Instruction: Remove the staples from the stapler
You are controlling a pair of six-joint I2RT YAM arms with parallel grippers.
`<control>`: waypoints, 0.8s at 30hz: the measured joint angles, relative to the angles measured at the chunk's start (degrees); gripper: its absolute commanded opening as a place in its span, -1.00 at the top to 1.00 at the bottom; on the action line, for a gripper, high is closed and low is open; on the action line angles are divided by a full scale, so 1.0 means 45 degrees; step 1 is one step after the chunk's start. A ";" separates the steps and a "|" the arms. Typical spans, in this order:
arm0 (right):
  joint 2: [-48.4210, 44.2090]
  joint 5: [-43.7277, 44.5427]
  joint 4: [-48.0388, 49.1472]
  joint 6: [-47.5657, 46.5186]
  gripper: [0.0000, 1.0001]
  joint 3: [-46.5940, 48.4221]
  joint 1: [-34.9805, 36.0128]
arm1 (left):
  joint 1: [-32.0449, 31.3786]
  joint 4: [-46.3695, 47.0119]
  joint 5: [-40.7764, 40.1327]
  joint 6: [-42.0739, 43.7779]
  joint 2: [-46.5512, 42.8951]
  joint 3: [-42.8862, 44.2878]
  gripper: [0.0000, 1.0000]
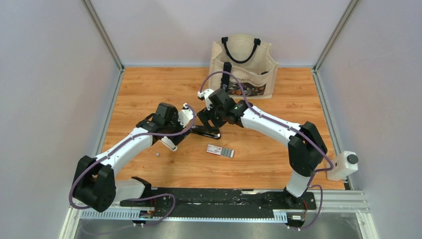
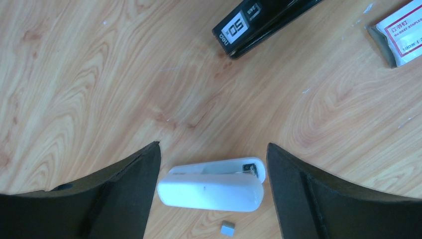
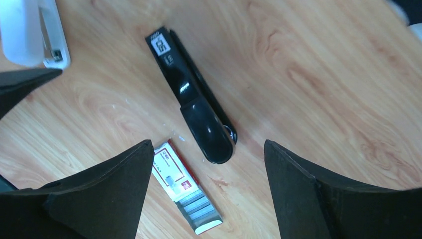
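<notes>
A white stapler (image 2: pixel 211 189) lies on its side on the wooden table, low between the fingers of my open left gripper (image 2: pixel 213 145), untouched by either finger. Just beside it rests a tiny silvery-grey strip of staples (image 2: pixel 228 228), also seen in the top view as staples (image 1: pixel 158 155). A black stapler (image 3: pixel 194 99) lies flat and closed, its rounded end under my open right gripper (image 3: pixel 207 142), which hangs above it with nothing held. In the top view the left gripper (image 1: pixel 172 139) and right gripper (image 1: pixel 209 122) are close together mid-table.
A flat red-white-grey staple box (image 1: pixel 220 150), slid partly open to show grey strips, lies right of the black stapler (image 1: pixel 206 132). A beige tote bag (image 1: pixel 244 64) stands at the back wall. Grey walls enclose the table on three sides.
</notes>
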 measured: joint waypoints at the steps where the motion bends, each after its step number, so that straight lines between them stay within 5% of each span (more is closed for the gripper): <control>1: 0.0180 -0.0078 -0.0165 -0.0155 -0.70 0.0015 0.0053 | -0.0083 0.0078 -0.0044 0.0044 0.0180 0.0000 -0.70; 24: 0.1734 -0.1078 -0.0199 -0.1588 -0.68 -0.0044 -0.0296 | -0.0277 0.0908 -0.0986 0.0845 0.0374 -0.1889 -0.58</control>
